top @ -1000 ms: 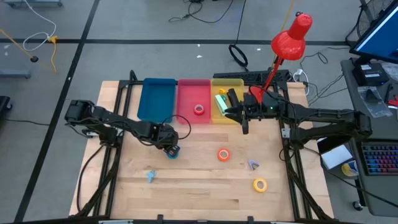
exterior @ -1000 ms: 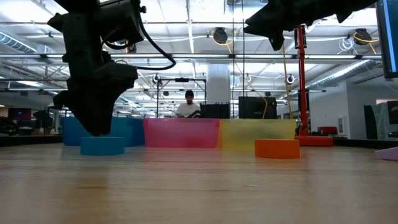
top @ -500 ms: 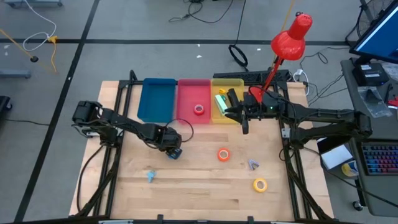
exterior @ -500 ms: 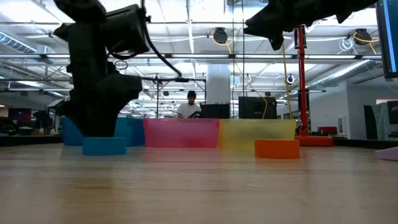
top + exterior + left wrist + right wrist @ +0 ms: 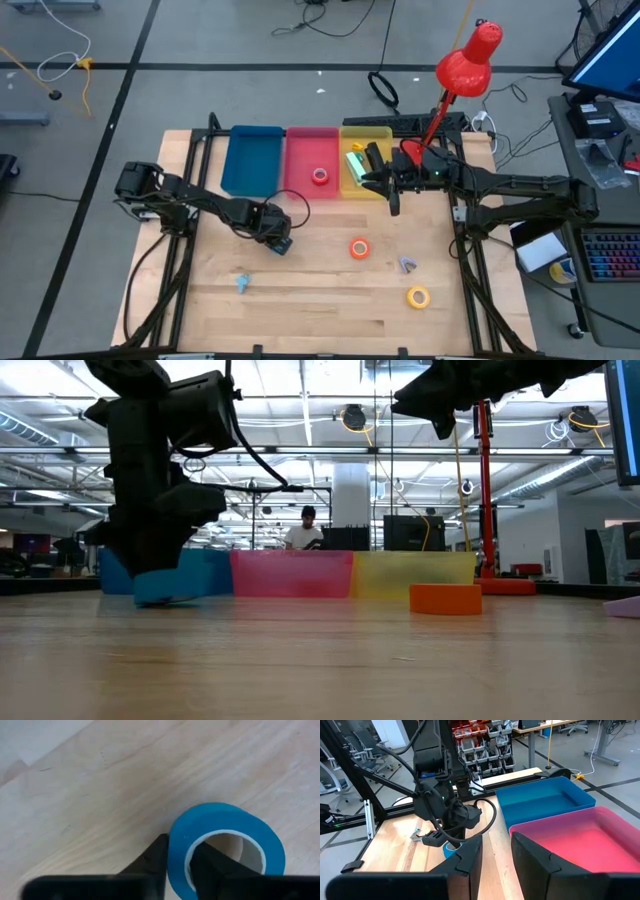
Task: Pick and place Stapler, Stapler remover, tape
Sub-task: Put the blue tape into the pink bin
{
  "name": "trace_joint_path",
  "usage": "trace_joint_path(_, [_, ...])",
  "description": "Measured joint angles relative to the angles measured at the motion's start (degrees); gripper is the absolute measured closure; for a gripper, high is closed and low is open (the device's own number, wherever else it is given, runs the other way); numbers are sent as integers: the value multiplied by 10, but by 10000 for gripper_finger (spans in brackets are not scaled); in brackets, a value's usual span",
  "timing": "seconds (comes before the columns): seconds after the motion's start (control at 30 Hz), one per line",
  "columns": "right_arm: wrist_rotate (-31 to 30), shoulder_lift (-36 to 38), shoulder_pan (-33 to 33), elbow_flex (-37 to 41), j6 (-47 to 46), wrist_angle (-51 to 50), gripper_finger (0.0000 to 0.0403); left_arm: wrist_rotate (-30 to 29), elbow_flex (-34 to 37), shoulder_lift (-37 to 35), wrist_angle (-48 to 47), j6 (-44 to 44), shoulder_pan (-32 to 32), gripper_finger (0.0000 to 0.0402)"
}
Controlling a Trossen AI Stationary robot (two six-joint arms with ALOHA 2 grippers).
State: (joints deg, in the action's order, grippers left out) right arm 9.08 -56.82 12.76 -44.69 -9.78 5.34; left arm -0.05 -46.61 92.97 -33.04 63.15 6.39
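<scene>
1. Blue tape roll: half a second ago it lay flat on the wood in the low view; now it sits tilted, one edge raised, with my left gripper pinched on its wall, one finger outside the ring and one inside the core hole.
2. Left gripper, position: near the table's middle, in front of the blue bin; a second ago it stood slightly higher, with the roll showing below it.
3. Right gripper: hangs unmoved at the front rim of the yellow bin, fingers parted and holding nothing.
4. Tape rolls, count four: blue in my left grip; red tape roll inside the pink bin; orange tape roll on the bare wood, centre right; yellow tape roll nearer the front right.
5. Bins, count three: blue, pink, yellow, side by side along the back.
6. Small items on the wood, count two: light blue piece front left, greyish piece between the orange and yellow rolls; too small to identify.
7. High view only: red and yellow rolls, red desk lamp's head.
8. Low view only: the roll's tilt; a person seated beyond the bins.
9. Left wrist view only: finger placement on the roll.
10. Right wrist view only: the left arm from across the table.
</scene>
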Motion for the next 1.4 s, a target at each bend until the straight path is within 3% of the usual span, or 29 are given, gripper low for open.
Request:
trace_joint_path(0.07, [0, 0, 0, 0, 0, 0, 307, 1, 0, -5, 5, -5, 0, 363])
trace_joint_path(0.23, [0, 0, 0, 0, 0, 0, 307, 8, 3, -45, 41, -11, -2, 363])
trace_joint_path(0.37, [0, 0, 0, 0, 0, 0, 307, -2, 3, -105, 127, -40, -14, 362])
trace_joint_path(0.63, [0, 0, 0, 0, 0, 1, 307, -103, 2, -198, 382, -209, -77, 362])
trace_joint_path(0.73, [0, 0, 0, 0, 0, 2, 307, -160, -1, -210, 428, -267, -110, 362])
trace_joint_path(0.9, [0, 0, 0, 0, 0, 2, 307, -213, -77, -197, 331, -351, -175, 362])
trace_joint_path(1.0, [0, 0, 0, 0, 0, 2, 307, -231, -154, -166, 217, -400, -212, 362])
trace_joint_path(1.2, [-2, 0, 0, 0, 0, 1, 307, -257, -315, -57, 88, -500, -281, 362])
trace_joint_path(1.4, [-3, 0, 0, 0, 0, 0, 307, -233, -409, 73, 16, -532, -341, 362])
